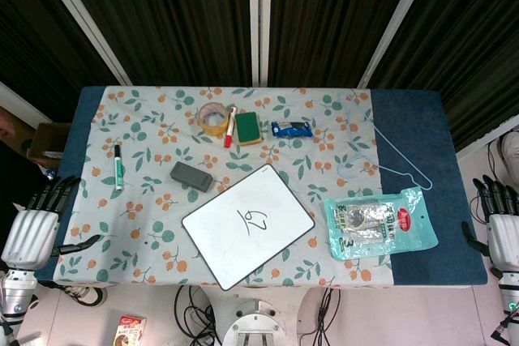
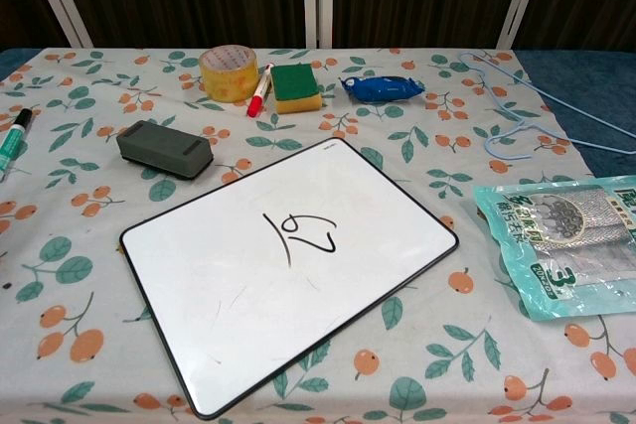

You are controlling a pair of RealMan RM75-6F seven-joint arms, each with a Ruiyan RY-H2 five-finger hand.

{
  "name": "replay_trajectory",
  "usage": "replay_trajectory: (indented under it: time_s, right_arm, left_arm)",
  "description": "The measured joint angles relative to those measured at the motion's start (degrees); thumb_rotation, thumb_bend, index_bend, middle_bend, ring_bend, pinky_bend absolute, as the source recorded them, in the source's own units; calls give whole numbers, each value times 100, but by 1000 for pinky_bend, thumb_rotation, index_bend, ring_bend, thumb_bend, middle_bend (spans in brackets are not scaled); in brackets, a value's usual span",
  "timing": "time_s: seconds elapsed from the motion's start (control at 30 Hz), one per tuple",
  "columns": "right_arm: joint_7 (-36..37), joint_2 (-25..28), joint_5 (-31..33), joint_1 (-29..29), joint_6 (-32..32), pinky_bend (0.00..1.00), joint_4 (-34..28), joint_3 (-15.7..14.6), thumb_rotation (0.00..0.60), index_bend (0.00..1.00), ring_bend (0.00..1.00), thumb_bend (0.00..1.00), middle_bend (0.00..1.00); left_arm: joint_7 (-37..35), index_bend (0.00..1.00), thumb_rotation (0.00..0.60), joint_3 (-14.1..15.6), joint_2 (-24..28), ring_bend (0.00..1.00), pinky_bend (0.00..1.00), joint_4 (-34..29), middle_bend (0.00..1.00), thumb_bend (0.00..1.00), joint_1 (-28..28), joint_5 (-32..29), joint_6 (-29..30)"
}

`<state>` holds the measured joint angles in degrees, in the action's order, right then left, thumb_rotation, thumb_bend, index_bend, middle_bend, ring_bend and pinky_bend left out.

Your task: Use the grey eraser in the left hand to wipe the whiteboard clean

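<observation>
Whiteboard [image 1: 248, 225] lies tilted at the middle of the table's near edge, on the floral tablecloth [image 1: 146, 241], with a black scribble [image 1: 255, 219] drawn at its centre. Going left to right: the left hand [image 1: 36, 220] hangs off the table's left near corner, holding nothing, its dark fingers spread apart and pointing toward the far side. A green marker [image 1: 117, 167] lies near the left edge. The grey eraser [image 1: 191, 176] rests just beyond the whiteboard's far-left corner, apart from the board and untouched by either hand. Toward the far edge sits a roll of yellow tape [image 1: 213, 117], then a red marker [image 1: 230, 126] just beside it, then a green-and-yellow sponge [image 1: 248, 128] next to the marker. A blue wrapped packet [image 1: 291, 128] comes after the sponge. A pale blue wire hanger [image 1: 381, 147] sprawls across the right side, partly on the bare blue table [image 1: 422, 143]. A teal plastic pouch [image 1: 379, 222] lies near the right near corner, well apart from the whiteboard. The right hand [image 1: 501, 224] is off the table's right edge, empty, fingers apart and pointing toward the far side
</observation>
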<state>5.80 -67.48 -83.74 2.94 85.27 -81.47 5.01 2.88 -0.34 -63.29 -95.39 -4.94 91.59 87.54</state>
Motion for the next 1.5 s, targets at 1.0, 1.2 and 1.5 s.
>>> replay_trajectory:
  time_s: [1.0, 1.2, 1.5]
  right_arm:
    - [-56, 50, -56, -32, 120, 0, -116, 14, 600, 0, 0, 285, 0]
    - [-43, 52, -29, -17, 70, 0, -75, 21, 600, 0, 0, 286, 0]
    - [-64, -8, -55, 11, 13, 0, -29, -14, 600, 0, 0, 286, 0]
  left_arm:
    - [-102, 77, 417, -32, 9, 52, 157, 60, 80, 31, -43, 4, -40]
    - [105, 77, 418, -43, 49, 52, 157, -19, 80, 31, -176, 93, -186]
    - [424, 77, 460, -149, 194, 51, 157, -279, 80, 31, -671, 277, -752]
